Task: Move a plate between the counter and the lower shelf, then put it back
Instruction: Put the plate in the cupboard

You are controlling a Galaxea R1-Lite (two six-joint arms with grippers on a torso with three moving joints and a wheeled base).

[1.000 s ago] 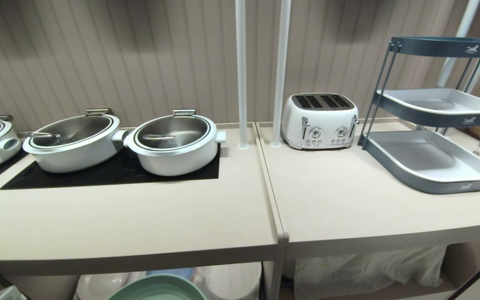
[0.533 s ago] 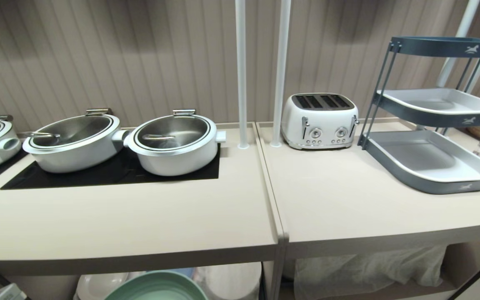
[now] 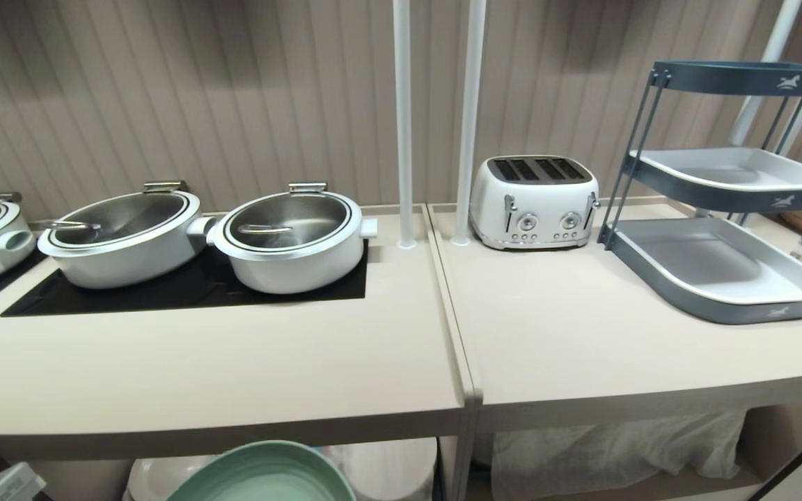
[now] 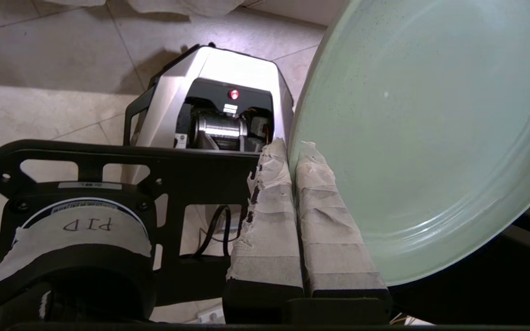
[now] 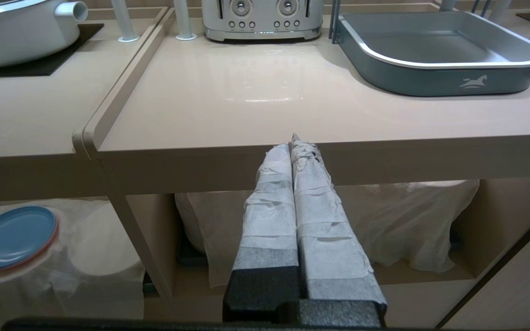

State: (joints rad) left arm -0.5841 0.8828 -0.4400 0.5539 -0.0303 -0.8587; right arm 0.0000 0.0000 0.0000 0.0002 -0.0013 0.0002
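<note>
We see a mint-green plate [image 3: 265, 476], a beige counter [image 3: 199, 383] with black cooktop panels [image 3: 185, 292], a white toaster [image 3: 533, 202], and a blue plate [image 5: 12, 236].

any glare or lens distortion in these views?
Head view: wide-angle bowing, the counter front edge curves. Right wrist view: soft glare patch on the adjoining slab before the toaster. Left wrist view: the plate evenly lit with faint specks; the floor bright.
</note>
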